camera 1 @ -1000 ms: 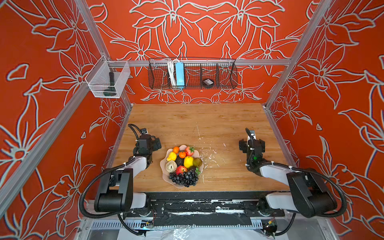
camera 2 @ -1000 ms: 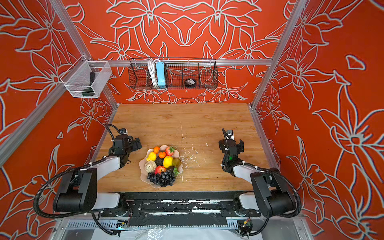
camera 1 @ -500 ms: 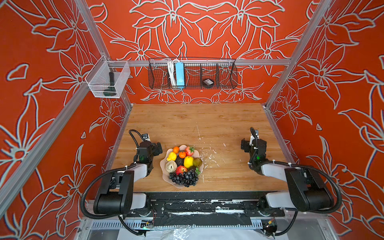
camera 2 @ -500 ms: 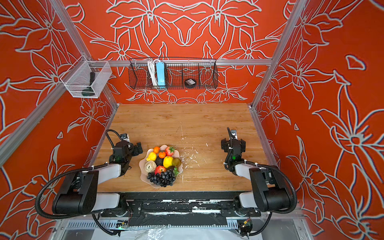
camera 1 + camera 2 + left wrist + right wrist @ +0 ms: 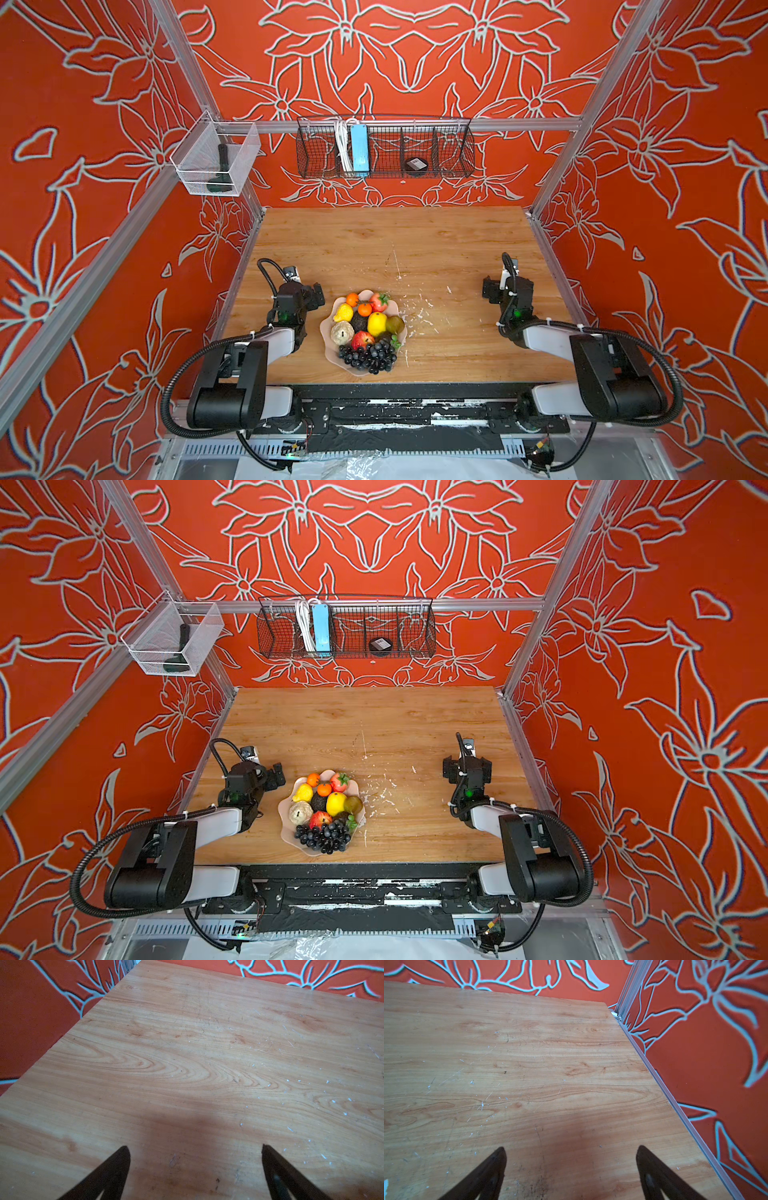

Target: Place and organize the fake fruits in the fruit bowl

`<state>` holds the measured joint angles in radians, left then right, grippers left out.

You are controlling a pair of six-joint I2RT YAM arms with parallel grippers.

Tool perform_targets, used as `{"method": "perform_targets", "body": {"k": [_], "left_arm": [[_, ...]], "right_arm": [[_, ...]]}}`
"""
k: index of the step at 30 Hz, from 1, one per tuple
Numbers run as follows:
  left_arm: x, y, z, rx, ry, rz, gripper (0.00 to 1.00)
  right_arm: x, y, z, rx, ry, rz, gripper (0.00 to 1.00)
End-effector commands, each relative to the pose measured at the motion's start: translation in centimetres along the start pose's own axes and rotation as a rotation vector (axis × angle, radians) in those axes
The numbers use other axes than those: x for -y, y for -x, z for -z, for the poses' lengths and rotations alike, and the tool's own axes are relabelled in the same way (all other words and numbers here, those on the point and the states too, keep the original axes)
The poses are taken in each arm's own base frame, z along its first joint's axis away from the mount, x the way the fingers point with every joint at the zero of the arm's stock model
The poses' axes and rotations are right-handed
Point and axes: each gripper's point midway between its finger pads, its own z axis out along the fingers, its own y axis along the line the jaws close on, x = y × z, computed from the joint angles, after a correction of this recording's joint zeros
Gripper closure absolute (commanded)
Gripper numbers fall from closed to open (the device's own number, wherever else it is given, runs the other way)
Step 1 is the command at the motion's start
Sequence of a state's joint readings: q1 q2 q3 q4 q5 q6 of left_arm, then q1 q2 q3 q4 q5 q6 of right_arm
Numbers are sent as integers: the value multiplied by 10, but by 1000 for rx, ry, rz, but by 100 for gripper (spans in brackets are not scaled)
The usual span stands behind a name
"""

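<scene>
left wrist view: the left gripper (image 5: 195, 1152) spreads wide over the wooden table (image 5: 187, 1053), gripping nothing. right wrist view: the right gripper (image 5: 571, 1153) gapes empty too, near the table's edge. in a top view the fake fruits (image 5: 377, 323) lie piled in the fruit bowl (image 5: 325, 338), just beside the left gripper.

Fruit bowl (image 5: 325, 338) floor hidden (under fake fruits (image 5: 377, 323))
</scene>
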<state>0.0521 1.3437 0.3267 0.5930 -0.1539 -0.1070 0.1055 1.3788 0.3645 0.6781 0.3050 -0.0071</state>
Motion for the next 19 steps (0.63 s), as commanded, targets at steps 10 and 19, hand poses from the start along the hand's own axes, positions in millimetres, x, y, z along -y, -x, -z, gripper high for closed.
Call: {"method": "perform_targets", "body": {"k": [10,19], "left_arm": [[5,13,2,46,-19,0,2],[4,14,2,47,-17,0,2]], "right_arm": [[-1,6,-3,6,8,-14,2],[-11,6,-9,-34,71,5,2]]}}
